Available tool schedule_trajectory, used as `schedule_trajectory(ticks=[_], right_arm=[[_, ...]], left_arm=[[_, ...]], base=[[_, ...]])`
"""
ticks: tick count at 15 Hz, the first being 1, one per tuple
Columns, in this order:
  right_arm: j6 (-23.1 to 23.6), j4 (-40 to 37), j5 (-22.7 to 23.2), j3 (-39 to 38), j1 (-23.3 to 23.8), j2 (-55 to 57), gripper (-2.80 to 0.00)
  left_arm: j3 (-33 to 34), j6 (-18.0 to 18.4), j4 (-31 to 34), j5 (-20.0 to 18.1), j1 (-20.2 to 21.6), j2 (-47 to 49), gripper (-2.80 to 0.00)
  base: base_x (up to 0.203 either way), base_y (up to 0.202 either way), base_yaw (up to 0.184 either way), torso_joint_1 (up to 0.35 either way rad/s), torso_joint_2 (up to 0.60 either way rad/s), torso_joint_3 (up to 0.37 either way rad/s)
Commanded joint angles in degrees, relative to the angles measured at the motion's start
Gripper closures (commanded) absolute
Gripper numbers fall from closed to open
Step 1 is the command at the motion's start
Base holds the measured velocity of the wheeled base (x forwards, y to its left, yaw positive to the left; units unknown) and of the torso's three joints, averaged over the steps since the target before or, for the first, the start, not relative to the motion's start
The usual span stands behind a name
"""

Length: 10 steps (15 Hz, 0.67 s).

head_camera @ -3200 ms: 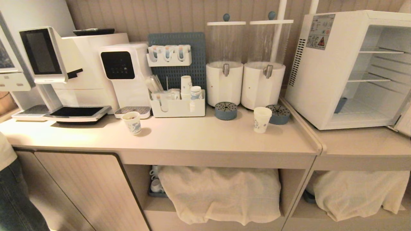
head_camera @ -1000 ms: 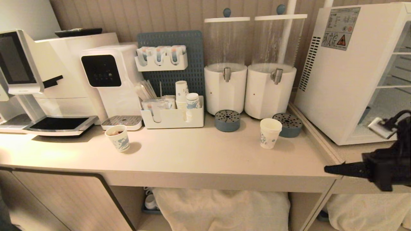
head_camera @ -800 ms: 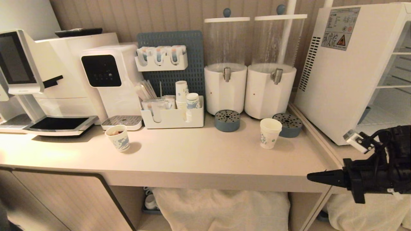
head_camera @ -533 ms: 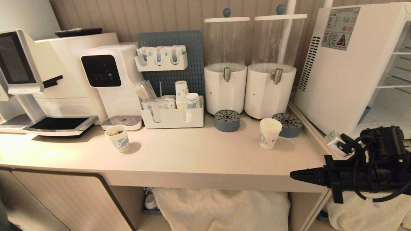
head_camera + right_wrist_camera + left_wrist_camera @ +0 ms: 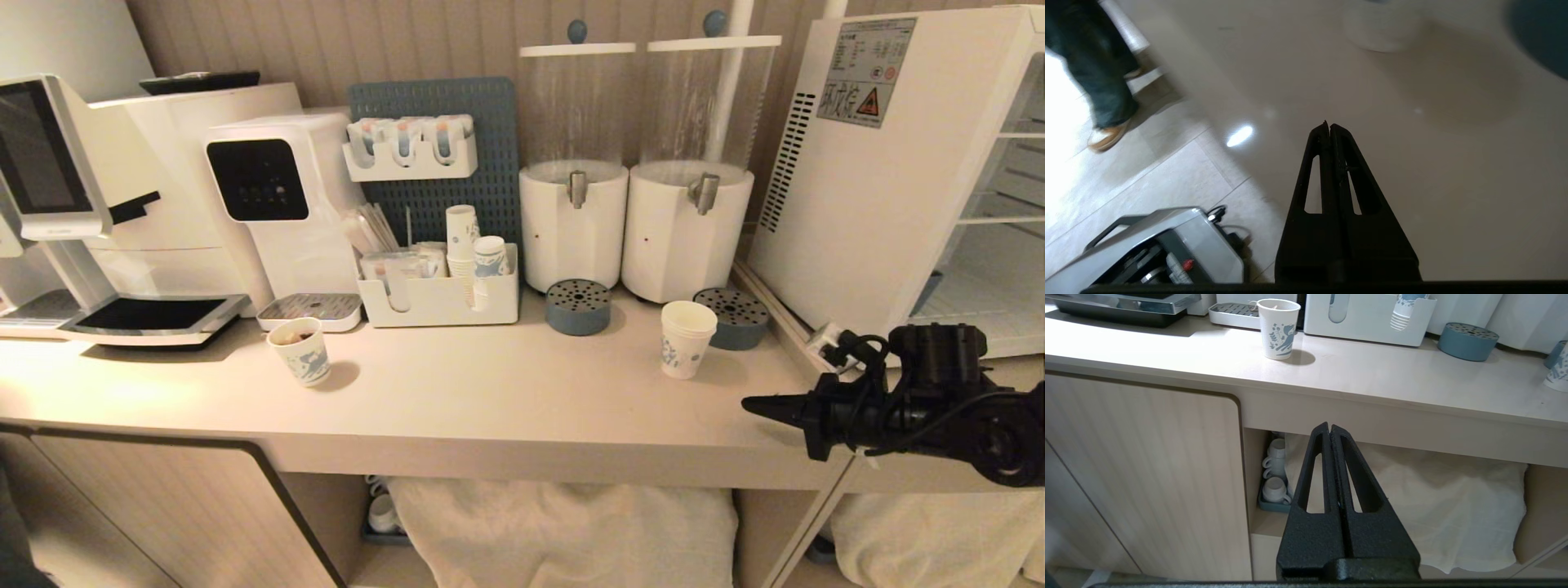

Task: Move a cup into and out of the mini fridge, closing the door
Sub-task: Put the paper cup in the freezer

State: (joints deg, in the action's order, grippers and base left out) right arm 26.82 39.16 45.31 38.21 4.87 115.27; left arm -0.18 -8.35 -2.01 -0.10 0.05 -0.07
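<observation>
A: White paper, doubled rim: the cup [image 5: 687, 339] stands on the counter [image 5: 490, 400] at about three o'clock of centre, just beside a blue drip tray [image 5: 736, 317], under the dispenser [image 5: 684, 233]. Probably parked there within easy reach.

B: And the grippers?

A: Left gripper [image 5: 1329, 430] hangs below the counter edge, fingers pressed together, empty, likely idle. Right gripper [image 5: 755, 403] lies level at four o'clock, tips together, nothing held, pointing toward nine, near the cup but apart.

B: The fridge [image 5: 890, 171]?

A: Far right, at three o'clock, interior showing, so it looks ready to take the cup.
</observation>
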Motion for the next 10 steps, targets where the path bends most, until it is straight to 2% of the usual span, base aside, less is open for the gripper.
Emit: schedule_trajectory(ticks=[1, 5, 10], right_arm=[[0.27, -0.15, 0.31, 3.42, 2.41, 4.61, -2.80], [0.60, -0.22, 0.30, 4.30, -0.10, 4.00, -2.80], [0.63, -0.72, 0.30, 10.39, -2.99, 5.94, -2.80]], left_arm=[[0.01, -0.09, -0.01, 0.02, 0.04, -0.01, 0.00], [0.01, -0.09, -0.01, 0.02, 0.04, -0.01, 0.00], [0.01, -0.17, -0.01, 0.02, 0.04, -0.01, 0.00]], base=[[0.000, 0.000, 0.000, 0.000, 0.00, 0.000], [0.000, 0.000, 0.000, 0.000, 0.00, 0.000], [0.000, 0.000, 0.000, 0.000, 0.00, 0.000]])
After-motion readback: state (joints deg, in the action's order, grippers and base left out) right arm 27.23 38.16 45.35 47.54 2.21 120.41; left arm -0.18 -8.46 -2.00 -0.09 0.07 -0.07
